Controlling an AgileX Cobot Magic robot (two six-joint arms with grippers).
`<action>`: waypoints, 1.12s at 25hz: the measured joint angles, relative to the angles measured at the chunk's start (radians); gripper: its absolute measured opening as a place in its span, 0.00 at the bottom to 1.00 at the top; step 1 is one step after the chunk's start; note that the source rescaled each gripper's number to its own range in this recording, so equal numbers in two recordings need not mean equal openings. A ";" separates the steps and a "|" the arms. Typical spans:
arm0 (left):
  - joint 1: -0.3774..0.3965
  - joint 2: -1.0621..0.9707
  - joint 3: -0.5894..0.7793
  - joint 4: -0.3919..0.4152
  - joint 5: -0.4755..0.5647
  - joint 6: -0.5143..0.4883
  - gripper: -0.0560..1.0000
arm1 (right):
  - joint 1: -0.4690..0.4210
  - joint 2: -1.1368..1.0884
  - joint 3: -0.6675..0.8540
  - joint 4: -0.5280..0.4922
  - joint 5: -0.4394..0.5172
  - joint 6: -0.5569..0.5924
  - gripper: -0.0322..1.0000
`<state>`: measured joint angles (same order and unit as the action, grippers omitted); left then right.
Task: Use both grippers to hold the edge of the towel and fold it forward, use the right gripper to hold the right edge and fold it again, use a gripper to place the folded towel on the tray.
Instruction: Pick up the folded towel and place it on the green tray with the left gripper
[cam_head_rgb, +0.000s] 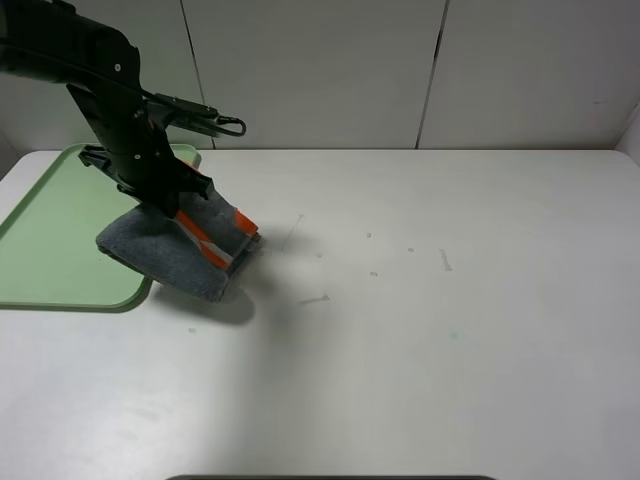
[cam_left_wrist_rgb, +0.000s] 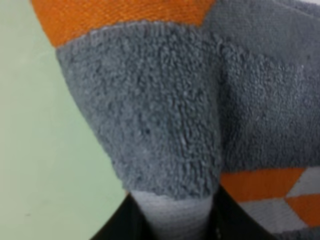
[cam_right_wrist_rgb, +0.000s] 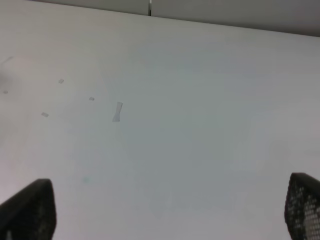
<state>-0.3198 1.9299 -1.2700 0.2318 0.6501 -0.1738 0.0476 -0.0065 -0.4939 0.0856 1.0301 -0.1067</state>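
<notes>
White and nearly bare, the surface (cam_head_rgb: 420, 330) carries the light green tray (cam_head_rgb: 50, 240) at its far left, and the folded towel (cam_head_rgb: 175, 255) hangs partly lifted over the tray's right rim, pinched between the nearly closed jaws of the left gripper (cam_head_rgb: 185, 215). Judging by this, both folds are done and the placing step is in hand: the next move calls for carrying the bundle further left over the tray, lowering it flat and letting go, while the right gripper (cam_right_wrist_rgb: 165, 220), jaws spread wide and empty, waits above bare surface.

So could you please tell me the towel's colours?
Dark grey towel with orange patches; left wrist view shows it best.
</notes>
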 joint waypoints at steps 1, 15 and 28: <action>0.014 -0.001 -0.007 0.000 0.008 0.007 0.21 | 0.000 0.000 0.000 0.000 0.000 0.000 1.00; 0.176 -0.040 -0.047 0.003 0.064 0.094 0.21 | 0.000 0.000 0.000 0.000 0.000 0.000 1.00; 0.300 -0.040 -0.047 0.105 0.077 0.109 0.21 | 0.000 0.000 0.000 0.000 0.000 0.000 1.00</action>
<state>-0.0197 1.8903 -1.3165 0.3369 0.7274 -0.0647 0.0476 -0.0065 -0.4939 0.0856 1.0301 -0.1067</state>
